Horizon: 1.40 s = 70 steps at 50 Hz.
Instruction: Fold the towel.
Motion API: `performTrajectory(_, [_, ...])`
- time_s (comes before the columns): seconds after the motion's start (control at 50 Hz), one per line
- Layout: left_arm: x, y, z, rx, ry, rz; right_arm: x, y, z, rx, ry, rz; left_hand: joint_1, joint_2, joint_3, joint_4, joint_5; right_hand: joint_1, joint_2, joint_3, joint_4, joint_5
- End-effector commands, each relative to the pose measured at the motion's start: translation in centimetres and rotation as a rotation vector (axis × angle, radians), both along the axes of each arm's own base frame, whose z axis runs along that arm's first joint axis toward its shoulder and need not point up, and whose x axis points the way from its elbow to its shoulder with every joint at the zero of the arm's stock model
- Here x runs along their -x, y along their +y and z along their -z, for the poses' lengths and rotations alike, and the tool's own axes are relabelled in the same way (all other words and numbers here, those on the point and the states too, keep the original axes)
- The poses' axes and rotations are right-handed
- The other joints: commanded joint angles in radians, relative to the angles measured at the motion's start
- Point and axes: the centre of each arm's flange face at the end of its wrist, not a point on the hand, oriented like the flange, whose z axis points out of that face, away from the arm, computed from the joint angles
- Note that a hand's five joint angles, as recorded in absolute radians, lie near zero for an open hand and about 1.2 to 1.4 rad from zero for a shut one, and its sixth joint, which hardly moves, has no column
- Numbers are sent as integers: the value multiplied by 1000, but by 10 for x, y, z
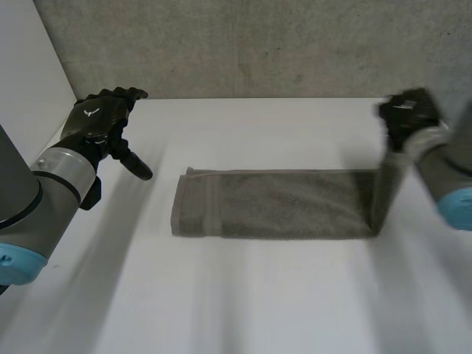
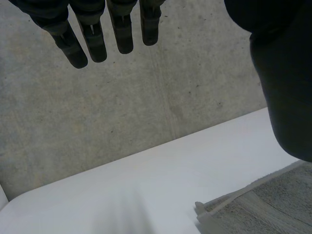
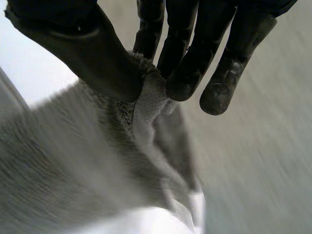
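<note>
The grey towel [image 1: 273, 204] lies folded in a strip on the white desk [image 1: 243, 295]. Its right end is raised by the right hand [image 1: 409, 114], which pinches what looks like a corner. The left hand [image 1: 99, 122] hangs near the other end, fingers straight and apart.

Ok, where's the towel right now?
In the head view the towel lies across the middle of the table, its right end pinched and lifted by the right hand; the left hand is clear of its left end.
</note>
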Motion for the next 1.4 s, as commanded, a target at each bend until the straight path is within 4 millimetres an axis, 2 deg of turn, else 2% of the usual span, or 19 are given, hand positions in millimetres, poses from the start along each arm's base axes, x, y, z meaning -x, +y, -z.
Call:
performTrajectory(0.02, [0,0,0,-1,-2,0,-135,111,15,-2,-21,-408,-58,-57,-43,-59,-63,77,98,50,60,67])
performTrajectory(0.04, [0,0,0,1,-1,0,-136,111,15,-2,-21,-408,-58,-57,-43,-59,-63,77,98,50,60,67])
performTrajectory(0.12, [0,-2,0,8,1,-3,-174,160,41,-17,-10,-558,-58,-57,-43,-59,-63,77,98,50,60,67])
performTrajectory(0.16, [0,-2,1,9,0,-4,-181,166,52,-27,3,-582,-58,-57,-43,-59,-63,77,98,50,60,67])
performTrajectory(0.2, [0,-3,3,1,-3,-4,-186,171,64,-46,19,-598,-58,-57,-43,-59,-63,-128,-107,-154,-144,-137])
performTrajectory(0.22, [1,-4,6,-6,-5,-3,-188,172,72,-57,33,-600,-58,-57,-43,-59,-63,-657,-636,-683,-673,-666])
performTrajectory(0.24, [1,-4,6,-6,-5,-3,-188,172,72,-57,33,-600,-58,-57,-43,-59,-63,-662,-641,-688,-679,-672])
performTrajectory(0.26, [1,-4,8,-11,-8,-4,-187,172,75,-61,41,-597,-58,-57,-43,-59,-63,-1055,-1034,-1081,-1071,-1064])
performTrajectory(0.36, [1,-5,12,-20,-15,-3,-180,168,62,-66,29,-569,-58,-57,-43,-59,-63,-1129,-1108,-1155,-1146,-1138])
performTrajectory(0.4, [1,-6,13,-23,-17,-2,-174,166,54,-71,24,-555,-58,-57,-43,-59,-63,-1120,-1099,-1146,-1137,-1130])
performTrajectory(0.5, [2,-5,15,-27,-22,-1,-119,136,50,-204,40,-408,-58,-57,-43,-59,-63,-1070,-1049,-1096,-1087,-1080])
performTrajectory(0.52, [2,-5,15,-27,-22,-1,-119,136,50,-204,40,-408,-58,-57,-43,-59,-63,-1070,-1049,-1096,-1087,-1080])
performTrajectory(0.66, [12,-2,40,-92,-53,34,-50,113,80,-368,38,-219,-55,-54,-40,-56,-60,-918,-897,-944,-935,-928])
performTrajectory(0.72, [17,0,48,-110,-60,48,-35,105,85,-361,25,-181,-49,-48,-34,-50,-54,-804,-783,-830,-820,-813])
performTrajectory(0.82, [37,14,78,-167,-147,124,-22,94,94,-333,13,-147,-49,-48,-34,-50,-54,-756,-735,-783,-773,-766])
performTrajectory(0.92, [40,17,90,-171,-214,138,-20,92,107,-353,20,-138,-49,-48,-34,-50,-54,-566,-545,-593,-583,-576])
performTrajectory(1.04, [40,17,85,-160,-210,136,-21,89,108,-356,3,-132,-49,-48,-34,-50,-54,-73,-52,-99,-90,-82])
performTrajectory(1.28, [38,21,64,-109,-189,132,-24,85,96,-316,-4,-139,-58,-57,-43,-59,-63,77,98,50,60,67])
performTrajectory(1.4, [38,20,51,-74,-174,125,-36,68,66,-201,-9,-150,-58,-57,-43,-59,-63,77,98,50,60,67])
